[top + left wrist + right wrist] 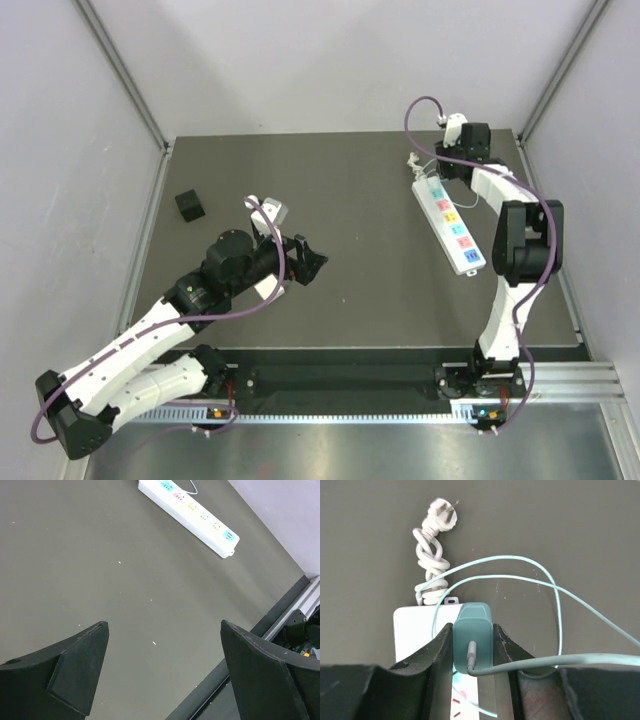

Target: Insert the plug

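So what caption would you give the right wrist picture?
Right gripper clamps a teal plug at the end of the power strip, its cord bundled beyond.

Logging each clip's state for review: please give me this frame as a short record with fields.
right gripper: shut on teal charger adapter, over far end of power strip
left gripper: open, empty, above table
power strip: white, right side of table, its cord bundled
insertion: cannot tell whether seated
other: black cube, far left

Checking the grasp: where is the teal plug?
Right wrist view, centre: the teal plug is gripped by the right end effector, over the white power strip.
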Action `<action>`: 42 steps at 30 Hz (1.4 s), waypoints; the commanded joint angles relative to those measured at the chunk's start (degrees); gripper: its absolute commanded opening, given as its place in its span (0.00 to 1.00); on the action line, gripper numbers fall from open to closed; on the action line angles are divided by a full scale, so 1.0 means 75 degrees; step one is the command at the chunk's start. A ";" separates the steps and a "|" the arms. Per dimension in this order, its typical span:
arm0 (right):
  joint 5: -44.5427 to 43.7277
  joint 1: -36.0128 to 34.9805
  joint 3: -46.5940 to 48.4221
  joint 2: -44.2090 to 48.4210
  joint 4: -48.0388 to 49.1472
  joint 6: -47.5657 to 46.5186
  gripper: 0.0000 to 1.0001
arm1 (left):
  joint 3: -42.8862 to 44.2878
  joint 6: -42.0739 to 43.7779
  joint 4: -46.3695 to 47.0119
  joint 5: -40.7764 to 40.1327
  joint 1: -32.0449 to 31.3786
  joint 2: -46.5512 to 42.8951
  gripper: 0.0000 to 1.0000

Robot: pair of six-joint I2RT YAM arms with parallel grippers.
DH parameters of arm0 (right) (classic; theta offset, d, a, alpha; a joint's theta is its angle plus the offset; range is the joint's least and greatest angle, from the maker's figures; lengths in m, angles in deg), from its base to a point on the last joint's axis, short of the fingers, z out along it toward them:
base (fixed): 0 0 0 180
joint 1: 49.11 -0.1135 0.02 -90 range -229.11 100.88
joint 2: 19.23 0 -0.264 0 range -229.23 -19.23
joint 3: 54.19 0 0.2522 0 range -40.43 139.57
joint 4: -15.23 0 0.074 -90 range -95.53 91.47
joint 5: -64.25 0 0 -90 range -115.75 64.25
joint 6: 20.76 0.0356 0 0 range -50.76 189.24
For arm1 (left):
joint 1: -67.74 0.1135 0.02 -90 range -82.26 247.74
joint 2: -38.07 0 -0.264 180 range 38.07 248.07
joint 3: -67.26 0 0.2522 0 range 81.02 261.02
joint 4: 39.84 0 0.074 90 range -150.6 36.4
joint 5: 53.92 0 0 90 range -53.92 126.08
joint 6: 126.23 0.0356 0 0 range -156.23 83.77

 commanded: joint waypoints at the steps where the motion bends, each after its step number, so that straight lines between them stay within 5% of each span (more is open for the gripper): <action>1: 0.0290 -0.0020 -0.0190 0.1216 0.0835 -0.0119 0.00 | 0.0007 -0.0066 0.0455 0.0183 0.0014 -0.0152 0.97; 10: 0.1660 0.0191 -0.1760 0.2658 0.0110 -0.1501 0.00 | -0.0028 -0.0113 0.0420 0.0348 0.0014 -0.0351 0.97; 18: 0.2061 0.0577 -0.1889 0.2741 -0.2901 -0.2019 0.00 | -0.0040 -0.0148 0.0514 0.0593 0.0014 -0.0410 0.96; 42: 0.2177 0.1620 -0.3975 0.4006 -0.2856 -0.1608 0.00 | -0.0063 -0.0148 0.0596 0.0898 0.0014 -0.0457 0.97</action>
